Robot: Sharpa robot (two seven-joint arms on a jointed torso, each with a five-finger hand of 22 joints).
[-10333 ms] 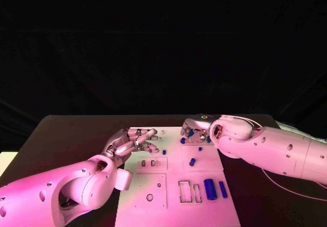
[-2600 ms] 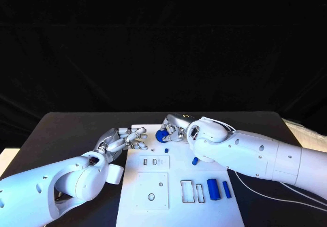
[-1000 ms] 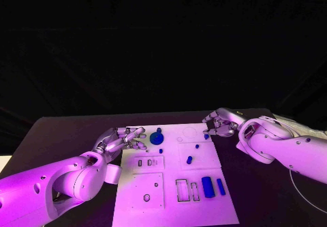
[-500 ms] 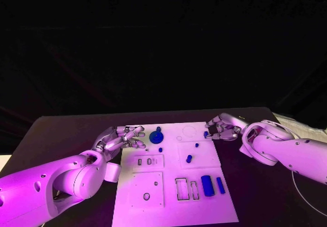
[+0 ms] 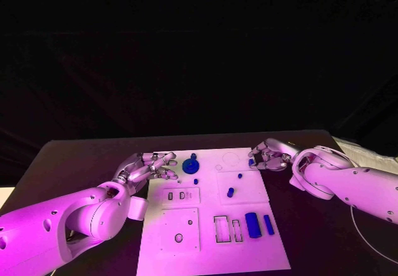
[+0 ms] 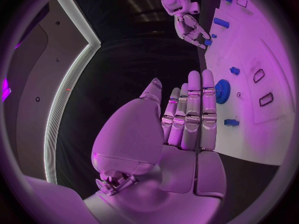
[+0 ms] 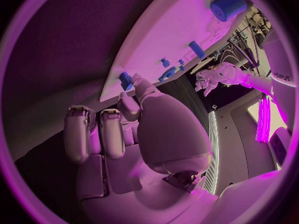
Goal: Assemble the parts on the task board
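Left hand [image 5: 149, 167] fingers spread, holding nothing, at white plate [image 5: 207, 241] edge. Right hand [image 5: 270, 155] curled beside small blue piece [image 5: 251, 163]; grip unclear.

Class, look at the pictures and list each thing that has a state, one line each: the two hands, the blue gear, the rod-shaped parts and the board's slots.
left hand: open, fingers spread, holding nothing.
right hand: fingers curled at the board's far right edge; grip on a part unclear.
blue gear: seated flat on the task board.
two blue rods: lying flat, side by side, not inserted.
rectangular slots: empty.
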